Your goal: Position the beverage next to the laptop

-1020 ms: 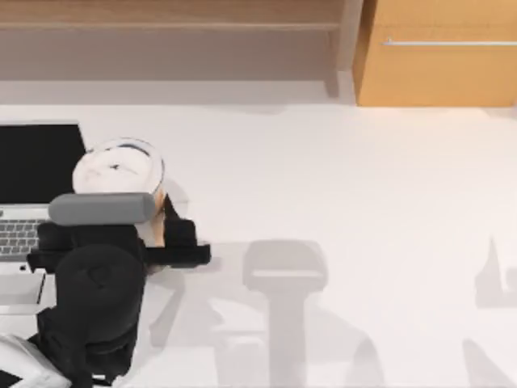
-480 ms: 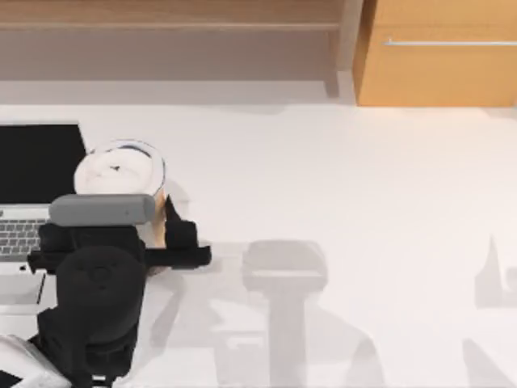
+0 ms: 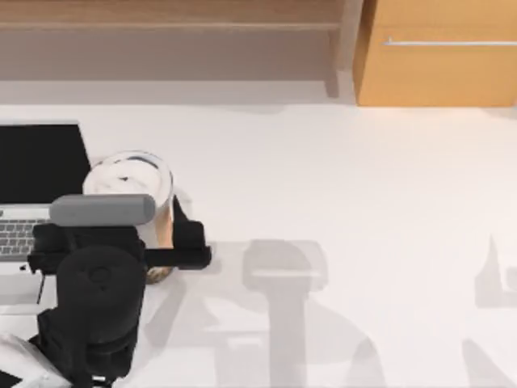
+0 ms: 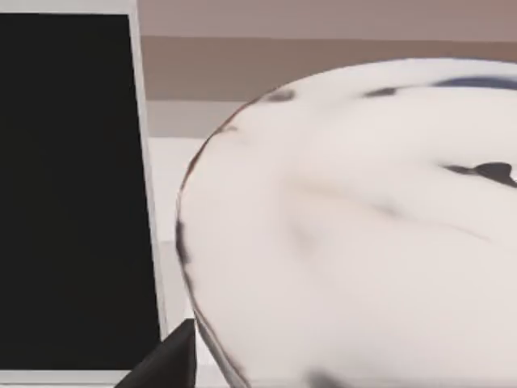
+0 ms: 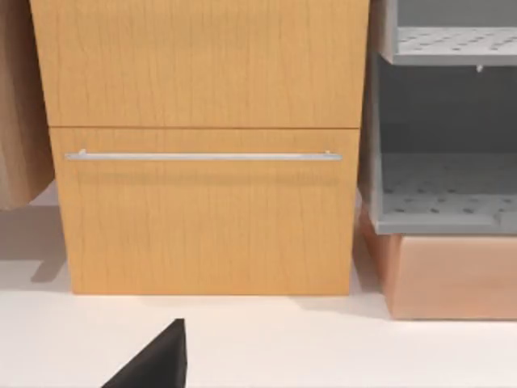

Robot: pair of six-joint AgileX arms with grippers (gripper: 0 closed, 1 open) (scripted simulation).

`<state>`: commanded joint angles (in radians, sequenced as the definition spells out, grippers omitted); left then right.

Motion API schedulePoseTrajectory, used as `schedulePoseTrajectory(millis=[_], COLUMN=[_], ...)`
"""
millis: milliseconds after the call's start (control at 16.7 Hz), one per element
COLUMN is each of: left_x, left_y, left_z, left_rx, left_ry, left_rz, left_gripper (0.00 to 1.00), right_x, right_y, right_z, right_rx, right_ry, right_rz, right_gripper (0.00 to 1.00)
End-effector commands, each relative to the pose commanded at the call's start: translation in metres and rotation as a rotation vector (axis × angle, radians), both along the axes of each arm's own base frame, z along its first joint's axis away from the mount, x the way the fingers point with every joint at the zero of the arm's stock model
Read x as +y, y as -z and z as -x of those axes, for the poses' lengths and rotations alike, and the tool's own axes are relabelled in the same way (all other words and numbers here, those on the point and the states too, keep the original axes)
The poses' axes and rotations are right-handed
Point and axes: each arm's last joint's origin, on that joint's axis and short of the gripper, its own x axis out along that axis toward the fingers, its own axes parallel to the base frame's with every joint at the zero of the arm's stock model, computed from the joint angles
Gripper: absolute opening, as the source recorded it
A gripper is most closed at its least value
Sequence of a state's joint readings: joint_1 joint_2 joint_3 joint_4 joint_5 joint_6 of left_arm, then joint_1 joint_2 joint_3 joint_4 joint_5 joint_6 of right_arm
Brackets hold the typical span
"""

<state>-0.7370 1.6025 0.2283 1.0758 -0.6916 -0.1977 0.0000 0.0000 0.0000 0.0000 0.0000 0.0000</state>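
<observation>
1 laptop (image 3: 36, 190), far left of table (image 3: 339, 186): black screen, grey keys. 1 beverage (image 3: 133, 182) just beside its right edge; round white lid w/ dark marks, tan-orange side. Left gripper (image 3: 153, 242) straddles the cup, fingers spread a bit wider than it, right-hand one apparently still against its side. 1 wooden cabinet (image 5: 202, 145) at back right.

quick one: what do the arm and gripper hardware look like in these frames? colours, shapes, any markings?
In the top view, the left arm's links are matte black and rounded, with a light grey capsule-shaped cylinder across the wrist and a white section at its base. The left gripper has blocky black fingers on a black crossbar. A black fingertip of the right gripper shows in its wrist view. No cables or markings visible.
</observation>
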Motion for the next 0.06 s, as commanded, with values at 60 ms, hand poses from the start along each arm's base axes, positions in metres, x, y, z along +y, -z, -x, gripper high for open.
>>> schedulePoseTrajectory(millis=[60], left_x=[0.0], left_y=[0.0], left_z=[0.0], left_rx=[0.0], left_ry=[0.0], left_rz=[0.0], left_gripper=[1.0], right_x=[0.0], right_y=[0.0], right_z=[0.0], right_rx=[0.0], right_ry=[0.0], right_rz=[0.0], right_gripper=[1.0])
